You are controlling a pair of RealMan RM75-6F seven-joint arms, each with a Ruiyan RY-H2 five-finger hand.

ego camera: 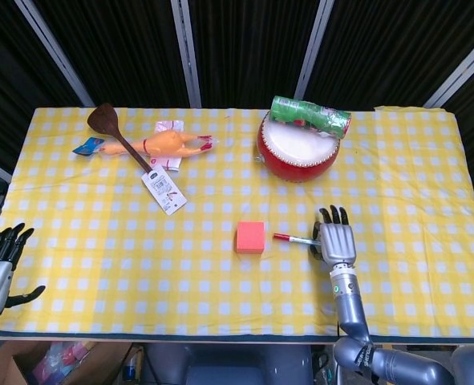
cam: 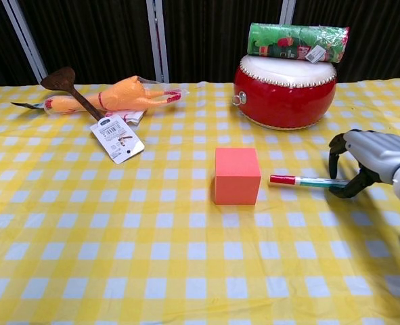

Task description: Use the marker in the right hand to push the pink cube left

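Marker (cam: 301, 181) pinched in right robot hand (cam: 369, 161), red cap aimed leftward, just short of pink cube (cam: 237, 175); level, ready for pushing it.

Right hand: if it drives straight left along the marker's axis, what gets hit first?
Probably the pink cube. The marker held by the right hand points its red cap at the cube's right face, a small gap apart; nothing lies between.
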